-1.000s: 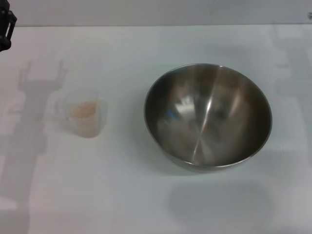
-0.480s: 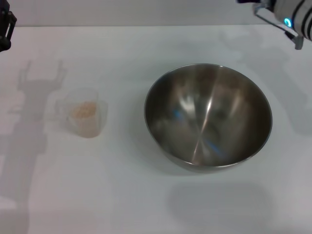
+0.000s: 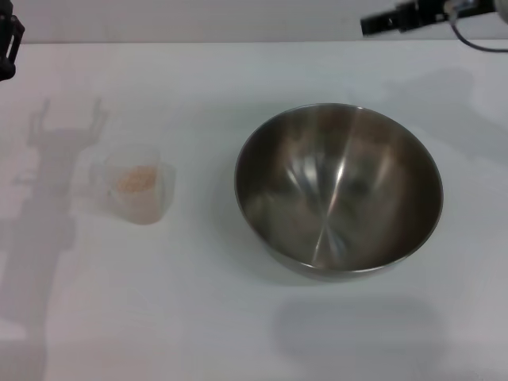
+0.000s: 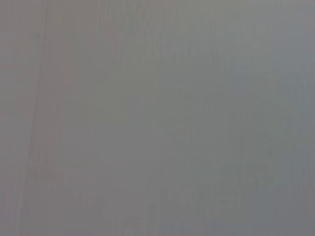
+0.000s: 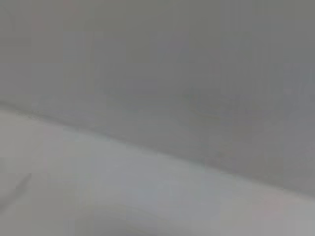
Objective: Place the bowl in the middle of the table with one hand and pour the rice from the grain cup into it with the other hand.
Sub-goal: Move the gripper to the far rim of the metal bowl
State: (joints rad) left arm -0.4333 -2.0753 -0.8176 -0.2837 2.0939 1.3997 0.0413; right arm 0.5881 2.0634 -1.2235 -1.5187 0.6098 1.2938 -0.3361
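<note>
Bowl (image 3: 339,190) upright right of centre on table (image 3: 206,302), grain cup (image 3: 140,186) with rice (image 3: 136,178) well apart at left, right gripper (image 3: 379,23) at the far edge (jaws: cannot tell), left gripper (image 3: 8,44) parked far-left, unclear too.

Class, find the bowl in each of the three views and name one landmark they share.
Head view: bowl right of centre, on the table.
Left wrist view: not in it; blank grey only.
Right wrist view: not in it.
Shared landmark: the table, head and right wrist views only.

Plain grey wall (image 3: 198,20) behind; soft shadows; light from above.
</note>
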